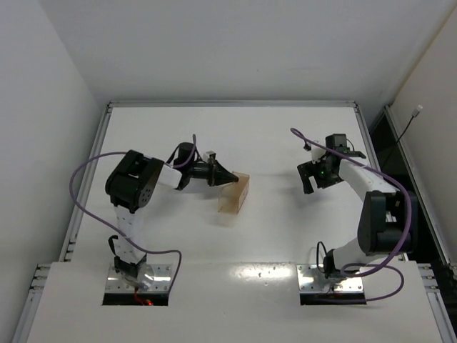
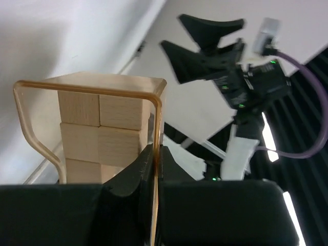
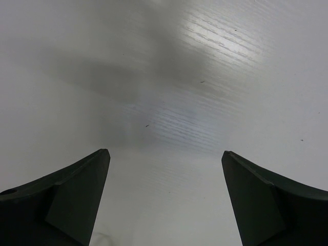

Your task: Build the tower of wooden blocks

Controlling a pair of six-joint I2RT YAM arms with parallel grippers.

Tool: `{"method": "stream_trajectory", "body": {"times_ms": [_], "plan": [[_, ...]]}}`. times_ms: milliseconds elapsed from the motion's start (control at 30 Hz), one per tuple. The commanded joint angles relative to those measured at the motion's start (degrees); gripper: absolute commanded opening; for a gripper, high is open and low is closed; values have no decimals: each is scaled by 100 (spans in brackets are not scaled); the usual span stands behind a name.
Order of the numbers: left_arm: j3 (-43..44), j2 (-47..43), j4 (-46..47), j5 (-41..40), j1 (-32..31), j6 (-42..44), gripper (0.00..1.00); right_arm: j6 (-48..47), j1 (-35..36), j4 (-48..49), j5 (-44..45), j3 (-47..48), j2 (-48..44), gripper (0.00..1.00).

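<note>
So far nothing is stacked: the blocks (image 2: 100, 128) we can see sit packed in rows inside the tray (image 2: 31, 102), which is tipped up on edge just ahead of our left gripper (image 2: 155, 156). That gripper is clenched on the tray's thin wall. Our right gripper (image 3: 165, 154) hangs released, well apart, with bare bench (image 3: 205, 77) below it. The blocks look pale, plain and square-cut. We judge that all the stacking is left.
</note>
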Motion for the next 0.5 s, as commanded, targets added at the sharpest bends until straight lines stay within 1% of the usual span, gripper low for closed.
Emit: {"method": "stream_trajectory", "body": {"times_ms": [0,33,100,167,300,367,400,433,467], "plan": [[212,395,3105,320,-93,-2323,0,115,24,104,57,53,-109,88],[631,509,3176,382,-93,-2324,0,115,24,52,57,53,-109,88],[863,677,3641,383,-93,-2639,0,115,24,51,57,53,-109,88],[978,739,3975,330,-146,-2990,0,115,24,-1,110,53,-109,88],[1197,887,4678,277,-268,-3115,0,115,24,-1,110,53,-109,88],[1276,1151,4767,339,-269,-3115,0,115,24,-1,110,53,-56,88],[1277,1230,4890,339,-269,-3246,0,115,24,-1,58,53,-56,88],[1277,1301,5265,200,-269,-3352,0,115,24,-1,57,53,-56,88],[1277,1414,5408,137,-269,-3422,0,115,24,-1,57,53,-56,88]]}}
